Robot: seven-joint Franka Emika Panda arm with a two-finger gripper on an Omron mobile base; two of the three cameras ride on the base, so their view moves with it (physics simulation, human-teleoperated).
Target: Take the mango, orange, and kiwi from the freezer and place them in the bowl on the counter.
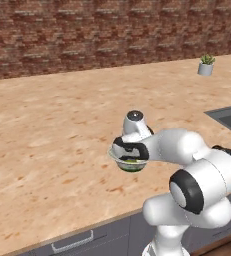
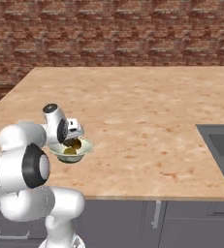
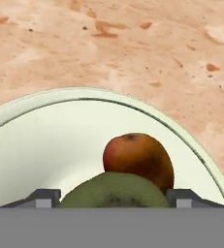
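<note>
While tool [image 3: 112, 198] straddles one kiwi [image 3: 114, 191], grip unclear, one mango [image 3: 138, 159] lies in one bowl [image 3: 45, 140].

Colours and patterns we see on the surface and around it

We see a pale tan-pink surface [image 1: 62, 130] with reddish speckles, over grey cabinet fronts [image 1: 87, 240] with bar handles. The wall [image 1: 87, 35] behind is red-brown brick. The bowl [image 3: 60, 140] is pale greenish-white; in it we see a fruit [image 3: 138, 157] shading from red to golden-orange, and a dull green kiwi [image 3: 114, 191] with a darker centre. The arm [image 1: 197, 175] is white with dark joints. A grey pot [image 1: 205, 68] holds a green plant. The sink [image 2: 222, 147] is dark grey.
</note>
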